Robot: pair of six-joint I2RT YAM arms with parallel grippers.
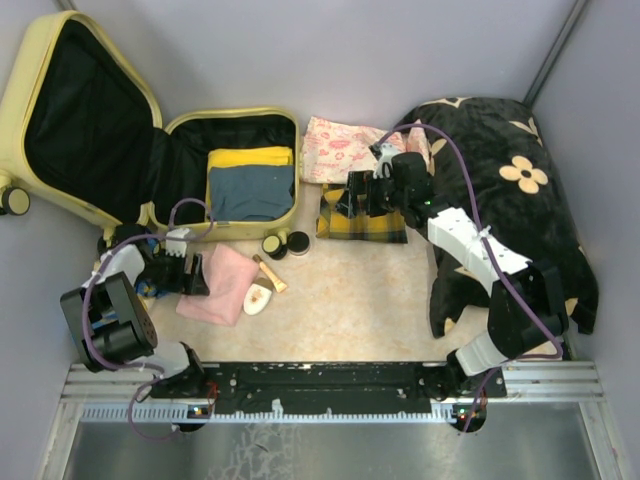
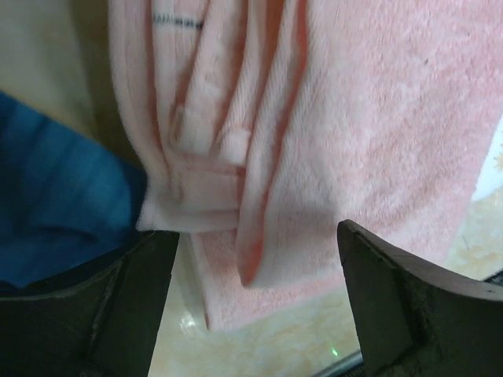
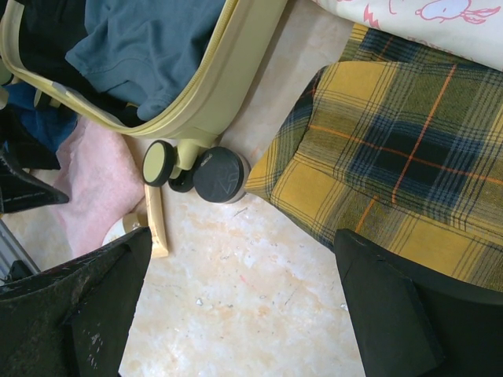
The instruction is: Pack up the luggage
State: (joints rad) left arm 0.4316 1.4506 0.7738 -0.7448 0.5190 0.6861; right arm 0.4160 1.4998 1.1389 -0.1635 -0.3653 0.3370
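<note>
Currently I am logging: luggage (image 1: 290, 180) lying open at far left, folded clothes (image 1: 250, 190) inside; left gripper (image 2: 251, 236) hanging wide-spread over pink towel (image 2: 377, 118); right gripper (image 3: 244, 236) hovering wide-spread at plaid cloth (image 3: 393, 141) edge.

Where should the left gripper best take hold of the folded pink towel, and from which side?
Take the pink towel by its stacked folded edge, coming from above: the layers lie flat and thick there, directly between the fingers of the open left gripper.
</note>
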